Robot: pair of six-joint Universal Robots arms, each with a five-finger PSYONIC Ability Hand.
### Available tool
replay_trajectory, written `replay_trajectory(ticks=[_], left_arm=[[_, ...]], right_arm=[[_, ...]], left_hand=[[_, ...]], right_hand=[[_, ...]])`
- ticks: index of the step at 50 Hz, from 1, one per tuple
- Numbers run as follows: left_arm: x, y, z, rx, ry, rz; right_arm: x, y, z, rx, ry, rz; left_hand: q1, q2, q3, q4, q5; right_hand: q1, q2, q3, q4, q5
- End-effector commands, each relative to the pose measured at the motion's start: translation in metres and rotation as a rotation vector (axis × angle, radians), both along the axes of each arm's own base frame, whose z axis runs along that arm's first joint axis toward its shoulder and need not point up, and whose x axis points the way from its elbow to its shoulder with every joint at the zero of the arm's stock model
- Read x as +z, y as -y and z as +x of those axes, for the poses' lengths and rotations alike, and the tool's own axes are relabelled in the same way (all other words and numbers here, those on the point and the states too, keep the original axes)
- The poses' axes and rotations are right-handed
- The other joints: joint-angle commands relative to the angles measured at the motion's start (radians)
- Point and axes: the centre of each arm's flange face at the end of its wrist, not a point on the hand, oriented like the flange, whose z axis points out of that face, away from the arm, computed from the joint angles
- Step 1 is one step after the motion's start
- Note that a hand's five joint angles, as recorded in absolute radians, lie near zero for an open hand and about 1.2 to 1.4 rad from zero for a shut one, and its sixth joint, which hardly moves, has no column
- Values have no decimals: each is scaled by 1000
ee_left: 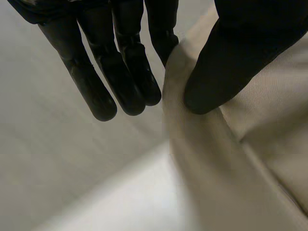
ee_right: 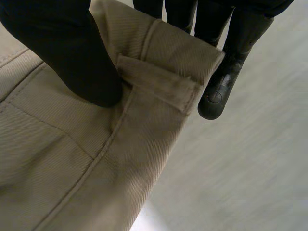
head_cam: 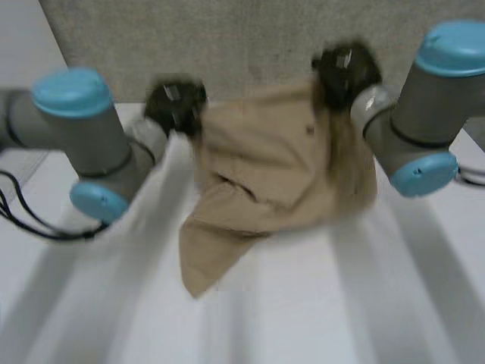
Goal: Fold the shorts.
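Our left hand (head_cam: pixel 176 105) and right hand (head_cam: pixel 345 72) pinch the shorts (head_cam: pixel 280 167), which hang between them. The shorts hide part of our right hand.

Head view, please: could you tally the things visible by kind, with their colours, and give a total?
Tan shorts: 1
Black robot hands: 2, the left robot hand and the right robot hand
Grey arms: 2, the left arm and the right arm
White table: 1
Total: 6
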Motion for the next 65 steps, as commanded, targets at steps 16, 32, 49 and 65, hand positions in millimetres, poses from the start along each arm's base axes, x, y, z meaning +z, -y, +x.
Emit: replay_trajectory(ticks=[16,32,49,65], left_arm=[[69,-36,38,232,-181,-362],[-80,-136,45,88,285,91],[-77,-131,83,191,310,153],[-101,-115,101,-21,268,260]], right_arm=[[48,-33,7,81,150,-364],[-103,-102,-34,72,-230,395],[-110,-135,-63,28,-25,568],[-117,-123,-77,2,44,611]], left_hand=[[250,202,209,203,276],[43,-5,3,-3,69],[-633,-682,-674,-680,-607],[-396,-444,-436,-442,-370]], right_hand=[[423,219,222,209,279],[423,219,222,209,279],[423,219,222,209,279],[423,219,222,209,279]])
